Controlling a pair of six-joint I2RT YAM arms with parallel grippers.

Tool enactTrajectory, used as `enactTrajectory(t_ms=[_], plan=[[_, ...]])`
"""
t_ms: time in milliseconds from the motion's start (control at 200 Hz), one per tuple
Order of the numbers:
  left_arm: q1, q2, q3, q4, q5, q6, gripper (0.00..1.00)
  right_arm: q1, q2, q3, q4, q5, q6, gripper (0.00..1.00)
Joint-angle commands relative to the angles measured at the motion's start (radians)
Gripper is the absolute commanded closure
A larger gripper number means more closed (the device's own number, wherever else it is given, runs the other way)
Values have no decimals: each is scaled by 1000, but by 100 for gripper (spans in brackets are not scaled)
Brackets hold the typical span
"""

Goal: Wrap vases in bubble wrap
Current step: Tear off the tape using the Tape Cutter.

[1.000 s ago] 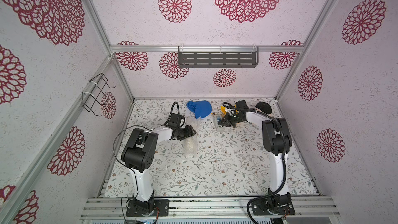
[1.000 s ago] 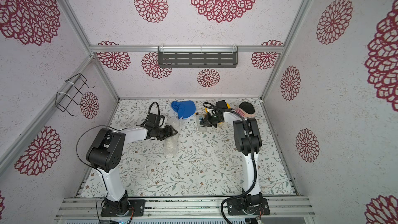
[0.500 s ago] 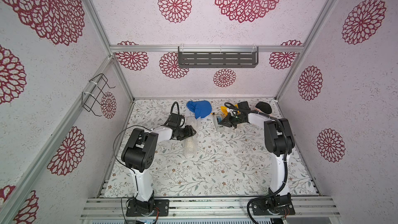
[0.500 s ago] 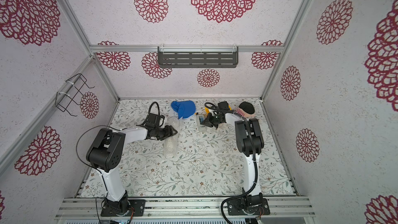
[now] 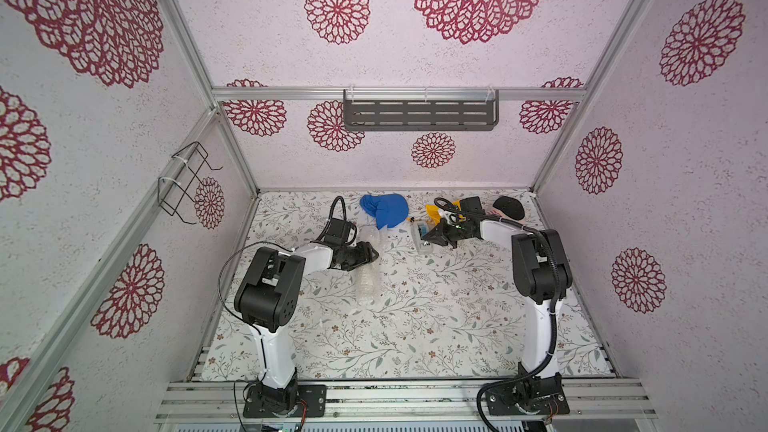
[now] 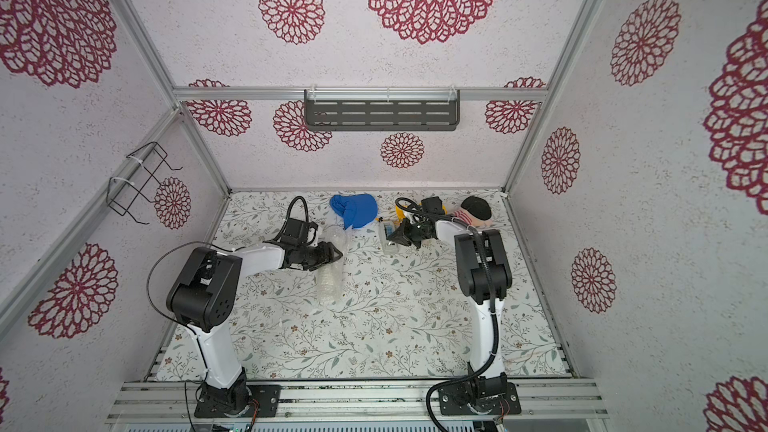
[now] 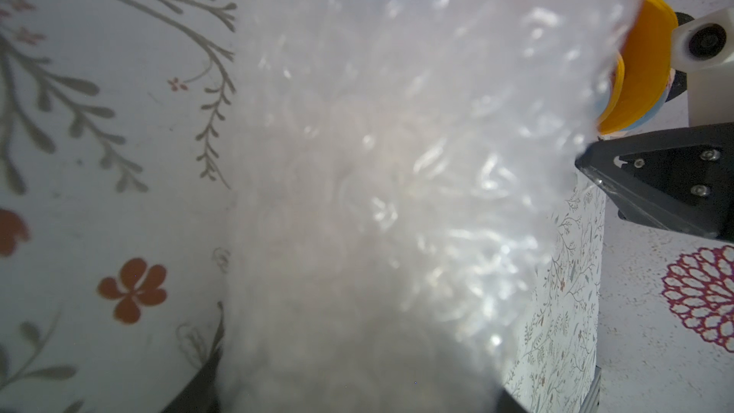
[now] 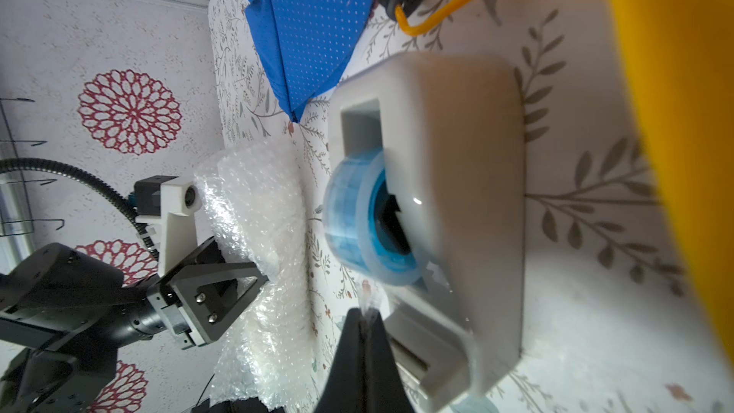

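Note:
The bubble wrap (image 5: 368, 280) (image 6: 330, 282) lies rolled into a long bundle on the floral table. My left gripper (image 5: 374, 253) (image 6: 338, 253) holds it around its middle. In the left wrist view the bubble wrap (image 7: 377, 172) fills the middle of the frame. The vase is hidden. My right gripper (image 8: 363, 313) (image 5: 424, 238) is shut on the clear tape end from the blue roll (image 8: 357, 224) in the white tape dispenser (image 8: 456, 192). The right wrist view also shows the bubble wrap (image 8: 262, 208) and my left gripper (image 8: 254, 276).
A blue cloth (image 5: 384, 209) (image 8: 313, 13) lies at the back, between the arms. A yellow cloth with a cord (image 8: 675, 113) (image 5: 434, 211) sits behind the dispenser. A dark rounded object (image 5: 509, 207) rests in the back right corner. A grey shelf (image 5: 419, 114) hangs on the back wall.
My right gripper has shifted slightly at the tape dispenser. The left arm and the bubble wrap bundle have stayed put.

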Motion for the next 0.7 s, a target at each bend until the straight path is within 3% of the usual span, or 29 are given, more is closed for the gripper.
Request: enactTrajectory(t_ms=[0, 696], plan=[[-6, 17, 22, -10, 13, 20, 92, -14, -63, 13, 68, -68, 63, 100], [-6, 21, 27, -16, 14, 24, 92, -16, -149, -56, 59, -70, 58, 100]])
